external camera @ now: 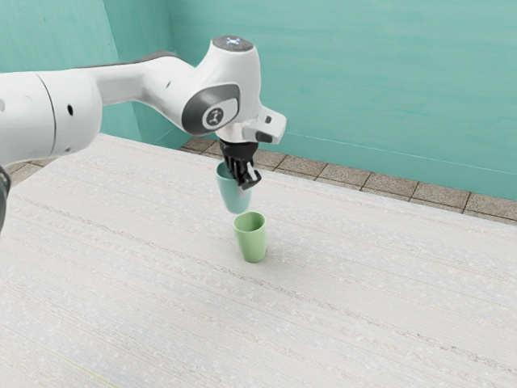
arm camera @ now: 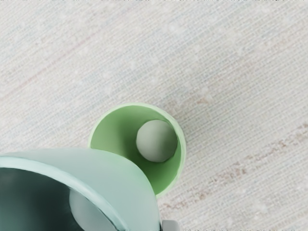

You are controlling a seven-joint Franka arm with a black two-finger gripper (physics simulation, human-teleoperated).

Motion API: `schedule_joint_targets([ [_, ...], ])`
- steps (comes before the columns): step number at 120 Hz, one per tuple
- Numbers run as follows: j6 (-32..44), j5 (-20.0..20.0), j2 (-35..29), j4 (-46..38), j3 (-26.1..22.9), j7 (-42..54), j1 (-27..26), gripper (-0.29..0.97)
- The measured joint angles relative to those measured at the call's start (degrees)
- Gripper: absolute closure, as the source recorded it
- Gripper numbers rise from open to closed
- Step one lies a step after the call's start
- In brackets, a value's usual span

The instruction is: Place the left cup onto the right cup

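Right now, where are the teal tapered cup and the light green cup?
Teal tapered cup (external camera: 229, 196): exterior view, on its outer side wall.
Light green cup (external camera: 251, 242): exterior view, on its outer side wall.

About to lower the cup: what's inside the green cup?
In the green cup: green walls and a pale grey round patch, likely its floor. The teal cup, held by the fingers, covers part of its interior.

Upper cup (external camera: 230, 198) pale teal; lower cup (external camera: 251, 236) light green; claw (external camera: 246, 181) black; table (external camera: 121, 283) whitish, fine-streaked.
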Motion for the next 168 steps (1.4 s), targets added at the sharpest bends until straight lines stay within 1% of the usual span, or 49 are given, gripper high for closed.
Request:
schedule_joint_targets([
  [52,1.4,-0.7,0.0,-0.4,0.5,-0.9,-1.1,0.76],
  [73,1.9,-0.6,0.5,-0.2,1.3,-1.1,-1.4,0.76],
  [168,3.0,0.0,3.7,0.9,1.3,-1.6,-1.7,0.76],
])
